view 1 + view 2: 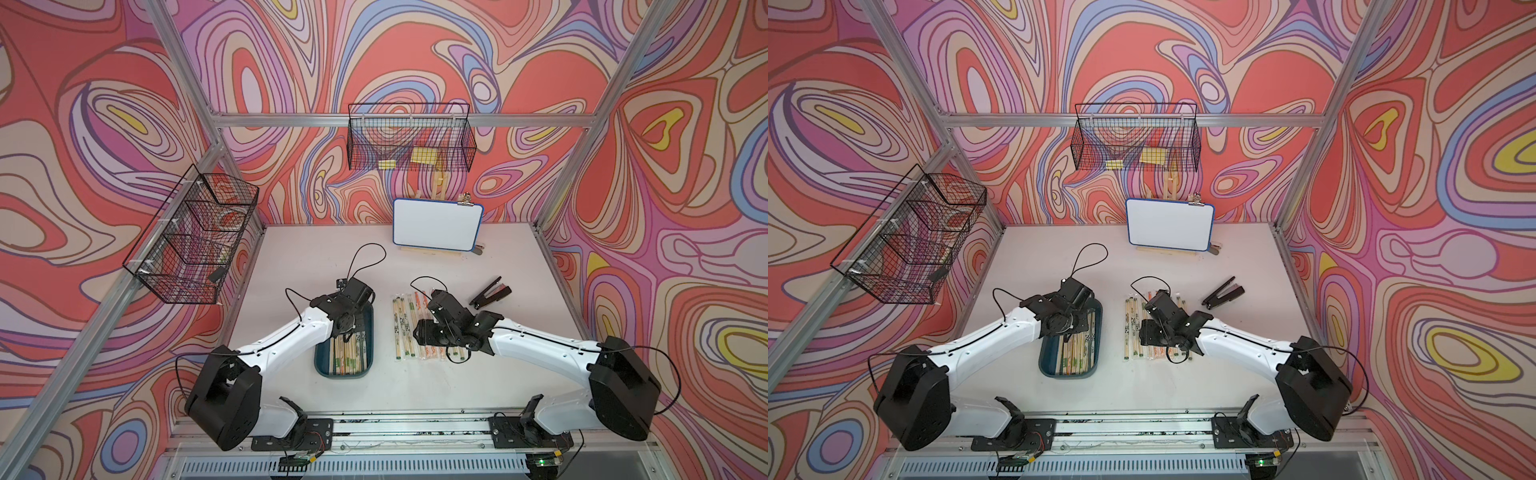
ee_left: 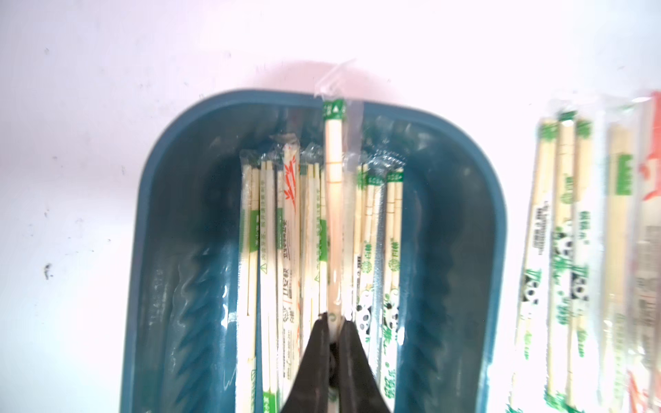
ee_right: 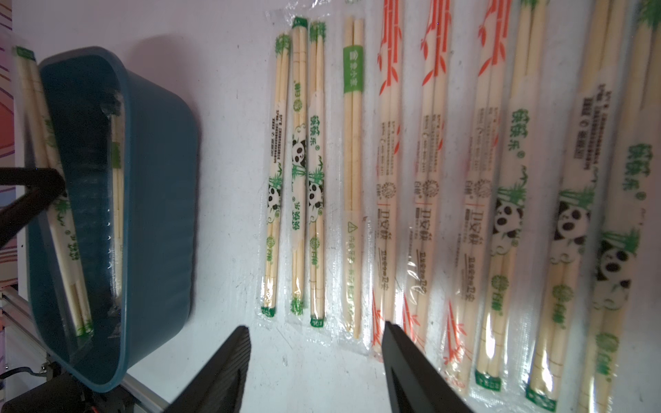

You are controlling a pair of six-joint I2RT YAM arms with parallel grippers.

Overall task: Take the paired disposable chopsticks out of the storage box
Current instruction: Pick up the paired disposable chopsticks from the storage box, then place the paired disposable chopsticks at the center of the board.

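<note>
One pair of disposable chopsticks (image 2: pixel 334 200) is pinched in our closed left gripper (image 2: pixel 334 316) over the storage box (image 2: pixel 171 214), so we should lift straight and slowly; our right gripper (image 3: pixel 315 326) hangs open, empty

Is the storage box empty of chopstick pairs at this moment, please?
No, the left wrist view shows several sleeved chopstick pairs lying inside the storage box.

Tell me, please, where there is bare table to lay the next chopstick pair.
Free: the narrow strip between the storage box and the laid-out chopsticks; the wide stretch before the whiteboard; the table's front band. Crowded: from that row across to the stapler, where the right claw hovers.
</note>
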